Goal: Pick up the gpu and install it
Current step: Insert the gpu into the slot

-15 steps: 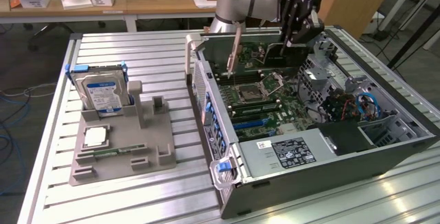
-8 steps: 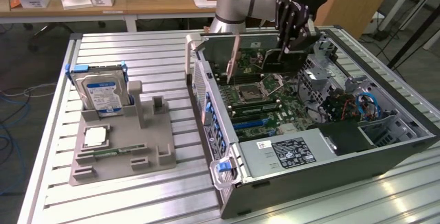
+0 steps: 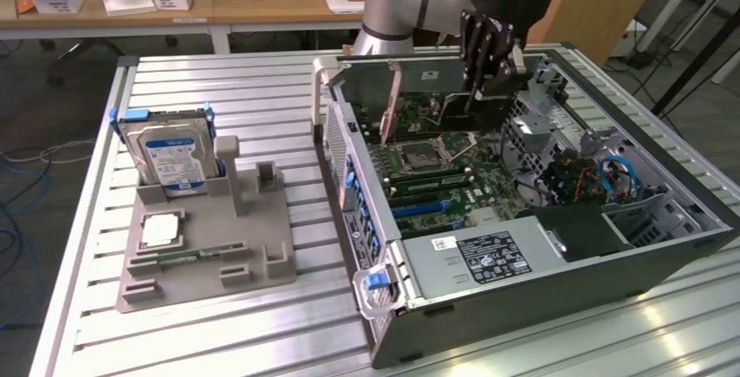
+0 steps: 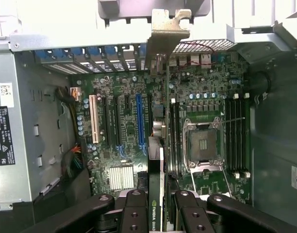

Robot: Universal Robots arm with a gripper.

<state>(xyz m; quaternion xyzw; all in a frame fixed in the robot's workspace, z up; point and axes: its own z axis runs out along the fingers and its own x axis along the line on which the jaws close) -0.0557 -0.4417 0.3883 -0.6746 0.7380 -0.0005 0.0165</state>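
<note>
The gpu (image 4: 156, 165) shows edge-on in the wrist view as a thin green-edged card. Its silver bracket (image 4: 169, 29) lies toward the case's rear slot openings. My gripper (image 4: 158, 216) is shut on the card, with a black finger (image 4: 134, 213) on each side. In the exterior view the gripper (image 3: 486, 82) reaches down into the open computer case (image 3: 647, 247). It holds the gpu (image 3: 434, 100) upright over the motherboard (image 3: 445, 178). The card stands beside the blue expansion slot (image 4: 140, 119). I cannot tell whether it touches a slot.
A grey fixture (image 3: 203, 247) on the exterior view's left carries a silver hard drive (image 3: 173, 156), a processor (image 3: 159, 230) and a memory stick (image 3: 191, 256). Inside the case are the power supply (image 3: 486, 256), the processor socket (image 4: 203, 143) and a drive cage with blue cables (image 3: 613, 173).
</note>
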